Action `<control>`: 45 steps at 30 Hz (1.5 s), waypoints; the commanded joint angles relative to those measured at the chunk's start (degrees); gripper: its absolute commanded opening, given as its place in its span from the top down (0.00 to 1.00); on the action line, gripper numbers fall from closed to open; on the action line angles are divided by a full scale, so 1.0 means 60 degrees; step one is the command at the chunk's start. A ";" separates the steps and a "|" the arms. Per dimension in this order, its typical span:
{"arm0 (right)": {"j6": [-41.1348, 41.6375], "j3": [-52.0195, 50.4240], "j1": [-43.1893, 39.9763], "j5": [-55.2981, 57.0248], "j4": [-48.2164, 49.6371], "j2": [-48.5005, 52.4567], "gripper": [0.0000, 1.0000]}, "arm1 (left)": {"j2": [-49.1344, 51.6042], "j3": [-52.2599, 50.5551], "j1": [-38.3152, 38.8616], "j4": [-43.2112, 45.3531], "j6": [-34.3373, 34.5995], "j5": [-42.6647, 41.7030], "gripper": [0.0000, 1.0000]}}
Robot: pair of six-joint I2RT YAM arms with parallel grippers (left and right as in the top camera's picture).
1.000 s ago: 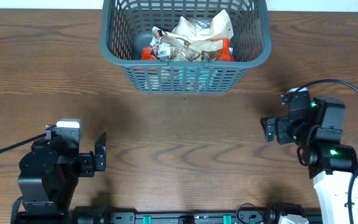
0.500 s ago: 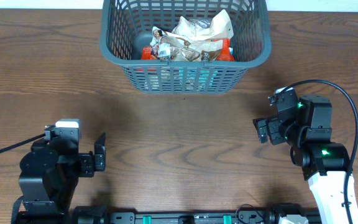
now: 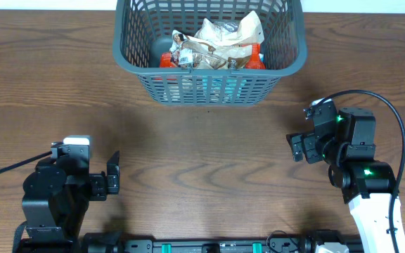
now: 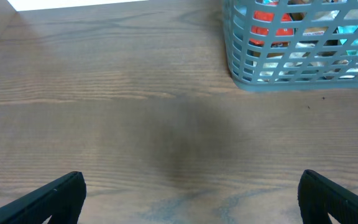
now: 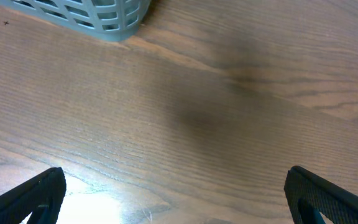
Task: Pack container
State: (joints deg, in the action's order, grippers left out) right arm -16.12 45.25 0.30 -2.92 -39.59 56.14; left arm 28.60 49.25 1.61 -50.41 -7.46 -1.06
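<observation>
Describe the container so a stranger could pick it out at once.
On the wooden table, look to the middle of the far edge. The container stands there: a large grey basket with lattice walls, unlike the crumpled pale and red packets inside it.

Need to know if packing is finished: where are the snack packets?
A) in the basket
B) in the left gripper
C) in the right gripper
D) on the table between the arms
A: the packets lie piled in the basket, and the left gripper and right gripper are open, holding nothing.
</observation>
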 commanded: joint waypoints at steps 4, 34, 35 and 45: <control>0.0204 -0.0102 0.0076 -0.0186 -0.0029 -0.1016 0.01 | -0.0025 -0.0015 0.0015 -0.0015 0.0117 0.0113 0.01; 0.0313 -0.6080 0.1082 0.0455 0.4353 -0.9311 0.01 | -0.0025 -0.0015 0.0015 -0.0015 0.0113 0.0113 0.01; 0.0084 -0.6164 0.1118 0.0459 0.4353 -0.9311 0.01 | -0.0025 -0.0015 0.0015 -0.0015 0.0117 0.0113 0.01; 0.0259 -0.6863 0.1191 0.1027 0.4357 -0.9311 0.01 | -0.0025 -0.0015 0.0015 -0.0015 0.0117 0.0109 0.01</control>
State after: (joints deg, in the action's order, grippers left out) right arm -14.37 4.38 7.01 1.23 -13.74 0.84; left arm 28.60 49.25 1.61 -50.57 -7.44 -1.06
